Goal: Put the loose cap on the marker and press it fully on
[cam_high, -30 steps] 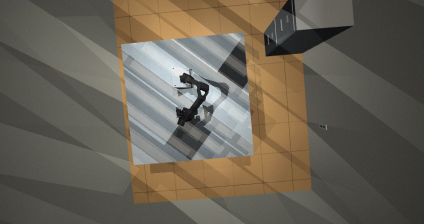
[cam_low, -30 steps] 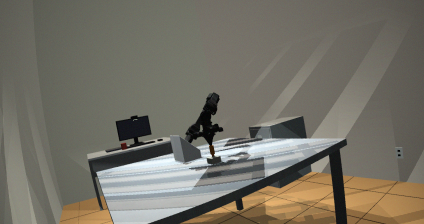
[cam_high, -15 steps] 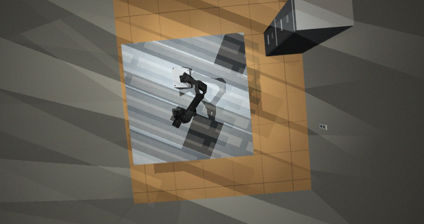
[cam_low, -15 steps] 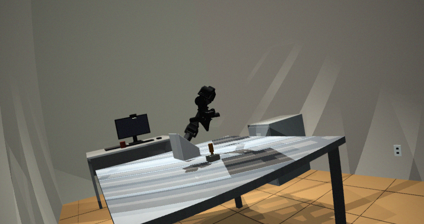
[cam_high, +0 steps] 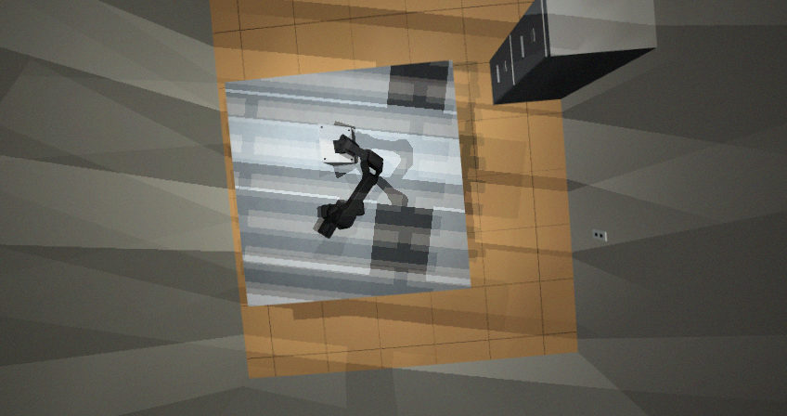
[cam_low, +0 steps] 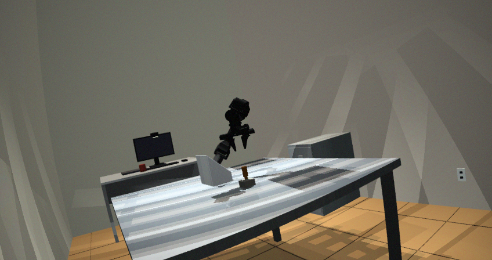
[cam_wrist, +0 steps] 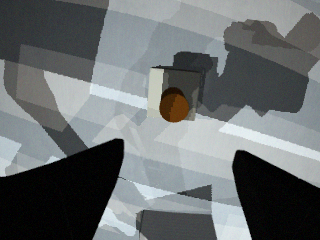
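Observation:
The marker stands upright in the small holder block [cam_low: 247,183] [cam_wrist: 155,92]. The orange cap [cam_low: 244,170] [cam_wrist: 174,107] sits on top of it, upright and in line with it as far as I can see. Whether it is pressed fully down I cannot tell. My gripper [cam_low: 240,149] [cam_wrist: 179,154] is open and empty, pointing down. It hangs clearly above the cap, with a gap between fingertips and cap. In the wrist view the cap shows beyond the line of the two fingertips. In the overhead view the arm covers the holder and the marker.
A pale wedge-shaped block [cam_high: 329,155] [cam_low: 213,173] stands on the table [cam_high: 276,279] [cam_low: 193,219] beside the arm's base, close to the holder. A cabinet [cam_high: 599,17] [cam_low: 321,143] stands beyond the table. A desk with a monitor [cam_low: 154,146] is further back.

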`<state>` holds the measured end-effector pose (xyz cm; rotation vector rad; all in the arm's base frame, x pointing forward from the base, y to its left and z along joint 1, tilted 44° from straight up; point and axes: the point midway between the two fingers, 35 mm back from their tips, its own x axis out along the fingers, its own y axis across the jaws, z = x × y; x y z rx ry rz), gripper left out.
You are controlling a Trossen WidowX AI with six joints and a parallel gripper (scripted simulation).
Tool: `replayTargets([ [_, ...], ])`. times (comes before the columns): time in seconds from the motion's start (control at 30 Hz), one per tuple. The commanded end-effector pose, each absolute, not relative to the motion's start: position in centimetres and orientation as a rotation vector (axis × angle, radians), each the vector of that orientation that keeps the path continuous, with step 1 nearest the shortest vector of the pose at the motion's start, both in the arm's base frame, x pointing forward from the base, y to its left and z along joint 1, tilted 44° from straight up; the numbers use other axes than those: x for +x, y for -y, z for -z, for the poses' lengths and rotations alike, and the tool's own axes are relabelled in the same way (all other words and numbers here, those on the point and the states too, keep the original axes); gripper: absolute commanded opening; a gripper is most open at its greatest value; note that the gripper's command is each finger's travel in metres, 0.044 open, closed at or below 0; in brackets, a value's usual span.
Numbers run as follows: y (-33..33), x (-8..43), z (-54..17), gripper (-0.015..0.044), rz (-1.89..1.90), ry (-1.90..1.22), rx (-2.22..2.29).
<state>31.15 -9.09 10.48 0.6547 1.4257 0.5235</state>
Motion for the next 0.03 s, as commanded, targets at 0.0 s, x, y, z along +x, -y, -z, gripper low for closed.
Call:
replayTargets([
  [0.0,9.14,31.08,-10.38,0.0394,-0.525,-1.432,0.65],
])
